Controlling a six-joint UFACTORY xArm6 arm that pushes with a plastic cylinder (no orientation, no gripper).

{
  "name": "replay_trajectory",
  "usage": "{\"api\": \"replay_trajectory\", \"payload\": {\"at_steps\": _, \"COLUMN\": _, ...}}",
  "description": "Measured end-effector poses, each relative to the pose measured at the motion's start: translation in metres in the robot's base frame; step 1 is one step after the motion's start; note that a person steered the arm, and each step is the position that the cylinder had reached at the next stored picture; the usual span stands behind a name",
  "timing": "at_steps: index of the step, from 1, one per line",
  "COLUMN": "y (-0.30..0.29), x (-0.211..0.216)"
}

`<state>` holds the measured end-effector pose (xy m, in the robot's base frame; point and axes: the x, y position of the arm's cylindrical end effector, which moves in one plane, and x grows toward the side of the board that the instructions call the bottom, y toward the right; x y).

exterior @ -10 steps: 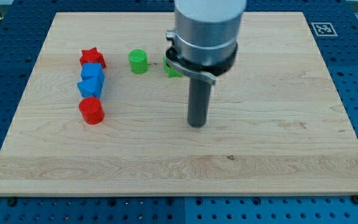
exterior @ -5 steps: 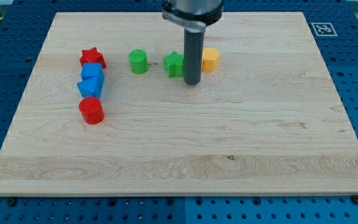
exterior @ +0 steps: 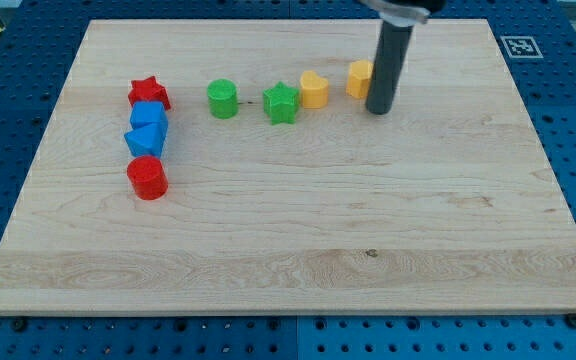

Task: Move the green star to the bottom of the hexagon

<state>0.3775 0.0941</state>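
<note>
One point of the upright green star (exterior: pixel 281 102) faces the view's top, with no long axis; my bare tip (exterior: pixel 377 109), grasping nothing, touches the farther yellow block (exterior: pixel 359 77).

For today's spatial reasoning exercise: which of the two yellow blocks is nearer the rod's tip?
The yellow block farther toward the view's right, partly hidden behind the rod, just left of my tip. The other yellow block sits beside the green star.

green star (exterior: pixel 281 102); red star (exterior: pixel 149 94); pale wooden board (exterior: pixel 368 230)
</note>
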Motion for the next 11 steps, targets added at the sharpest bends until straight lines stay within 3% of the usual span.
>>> {"api": "replay_trajectory", "payload": {"at_steps": 3, "y": -0.106, "x": 0.007}}
{"api": "replay_trajectory", "payload": {"at_steps": 6, "y": -0.130, "x": 0.006}}
{"api": "replay_trajectory", "payload": {"at_steps": 8, "y": -0.186, "x": 0.015}}
{"api": "replay_trajectory", "payload": {"at_steps": 9, "y": -0.212, "x": 0.004}}
{"api": "replay_trajectory", "payload": {"at_steps": 10, "y": -0.220, "x": -0.035}}
{"api": "replay_trajectory", "payload": {"at_steps": 11, "y": -0.205, "x": -0.044}}
